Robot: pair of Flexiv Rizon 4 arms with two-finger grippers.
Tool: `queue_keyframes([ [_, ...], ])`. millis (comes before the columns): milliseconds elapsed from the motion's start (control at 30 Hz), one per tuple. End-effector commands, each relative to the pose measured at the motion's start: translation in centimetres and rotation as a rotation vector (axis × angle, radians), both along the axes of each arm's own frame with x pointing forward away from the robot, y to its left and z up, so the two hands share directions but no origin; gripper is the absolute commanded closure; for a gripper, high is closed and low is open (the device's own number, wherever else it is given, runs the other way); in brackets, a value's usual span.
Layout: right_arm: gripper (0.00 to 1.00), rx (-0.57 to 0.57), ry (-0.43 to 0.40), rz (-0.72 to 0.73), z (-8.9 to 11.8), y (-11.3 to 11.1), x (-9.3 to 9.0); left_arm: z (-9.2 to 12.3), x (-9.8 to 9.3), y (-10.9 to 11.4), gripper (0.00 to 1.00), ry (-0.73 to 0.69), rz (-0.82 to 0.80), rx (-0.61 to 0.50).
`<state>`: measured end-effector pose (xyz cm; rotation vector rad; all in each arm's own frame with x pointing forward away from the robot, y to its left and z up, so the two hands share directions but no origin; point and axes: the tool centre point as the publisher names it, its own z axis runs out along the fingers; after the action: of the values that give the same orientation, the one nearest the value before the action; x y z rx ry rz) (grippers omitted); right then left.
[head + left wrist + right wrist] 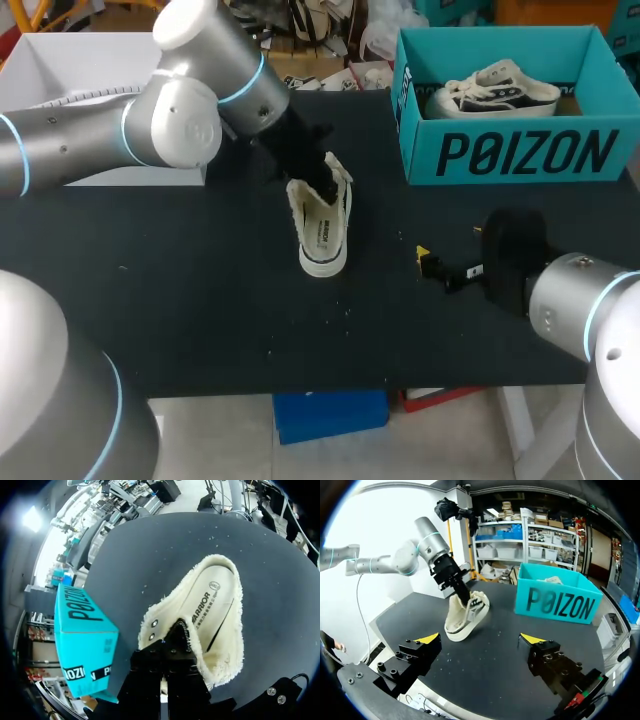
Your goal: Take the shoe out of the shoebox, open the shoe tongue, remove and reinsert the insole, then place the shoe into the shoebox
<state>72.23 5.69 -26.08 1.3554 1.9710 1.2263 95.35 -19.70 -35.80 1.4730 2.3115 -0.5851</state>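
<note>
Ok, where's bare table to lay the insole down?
The widest bare table is front-left, between the shoe and the near edge. A narrower strip runs between shoe and shoebox. It's crowded front-right, around the right arm.

Brightly and evenly lit from overhead, with barely a shadow under the shoe on the matte black table, soft sheen on the silver left arm, a hard lamp flare far off past the shoebox, and washed-out white glare behind that arm.
</note>
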Motion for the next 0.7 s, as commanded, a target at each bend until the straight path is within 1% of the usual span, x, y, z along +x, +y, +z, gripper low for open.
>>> queue_keyframes([
  [33, 0.0, 0.001, -0.004, -0.004, -0.1, 0.1, -0.1, 0.9, 0.2, 0.5, 1.0, -0.019, 0.004, -0.012],
  [233, 0.0, 0.001, -0.004, -0.004, -0.1, 0.1, -0.1, 3.7, 0.7, 2.3, 1.0, -0.092, 0.029, -0.004],
  [333, 0.0, 0.001, -0.004, -0.004, -0.1, 0.1, -0.1, 4.4, 0.6, 3.3, 1.0, -0.111, 0.033, 0.022],
  [433, 0.0, 0.001, -0.004, -0.004, -0.1, 0.1, -0.1, 4.3, 0.2, 4.2, 1.0, -0.112, 0.033, 0.059],
  [567, 0.0, 0.001, -0.004, -0.004, -0.1, 0.1, -0.1, 3.5, 0.0, 5.2, 1.0, -0.104, 0.044, 0.103],
  [700, 0.0, 0.001, -0.004, -0.004, -0.1, 0.1, -0.1, 2.9, -0.2, 5.4, 1.0, -0.092, 0.048, 0.111],
])
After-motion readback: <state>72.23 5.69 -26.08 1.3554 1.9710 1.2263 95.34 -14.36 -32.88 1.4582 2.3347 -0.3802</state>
